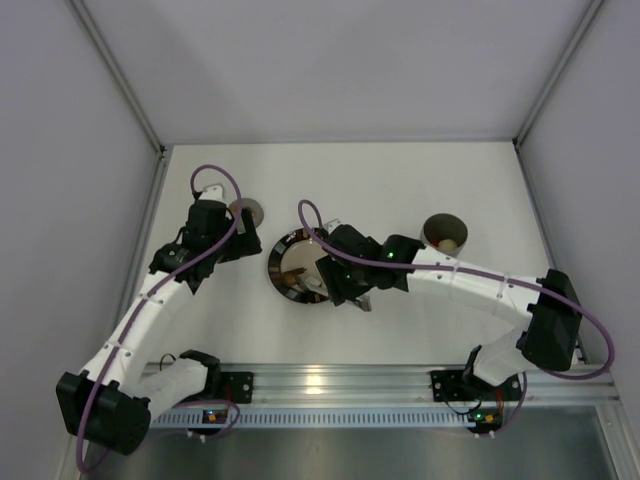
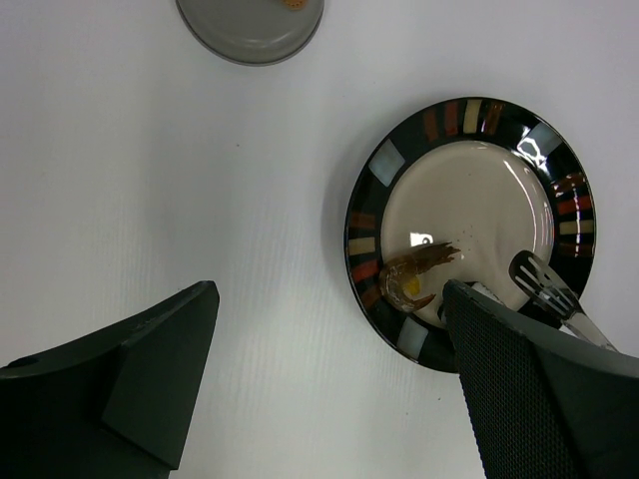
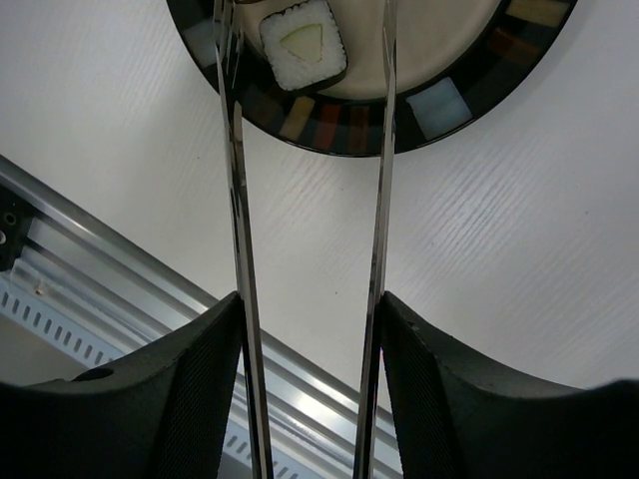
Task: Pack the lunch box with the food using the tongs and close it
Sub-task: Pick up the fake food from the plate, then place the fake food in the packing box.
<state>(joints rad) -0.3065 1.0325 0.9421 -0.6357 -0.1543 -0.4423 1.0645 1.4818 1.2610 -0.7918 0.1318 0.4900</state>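
Observation:
The grey lunch box (image 1: 445, 232) stands open at the right with a cream piece inside. Its round lid (image 1: 246, 211) (image 2: 250, 25) lies left of the dark-rimmed plate (image 1: 280, 262) (image 2: 399, 165). My right gripper (image 1: 345, 285) (image 3: 312, 309) holds the tongs (image 3: 236, 200), pressing their two slim arms from outside. The tong tips straddle a white-and-black roll of food (image 3: 303, 45) on the plate. A brown shrimp (image 2: 414, 274) lies on the plate near a tong tip (image 2: 544, 279). My left gripper (image 1: 232, 240) (image 2: 329, 339) hangs open and empty between the lid and the plate.
An aluminium rail (image 1: 330, 382) (image 3: 100, 259) runs along the near table edge beside the arm bases. White walls close off the table at the left, back and right. An orange bit (image 2: 293, 3) shows at the lid's far edge.

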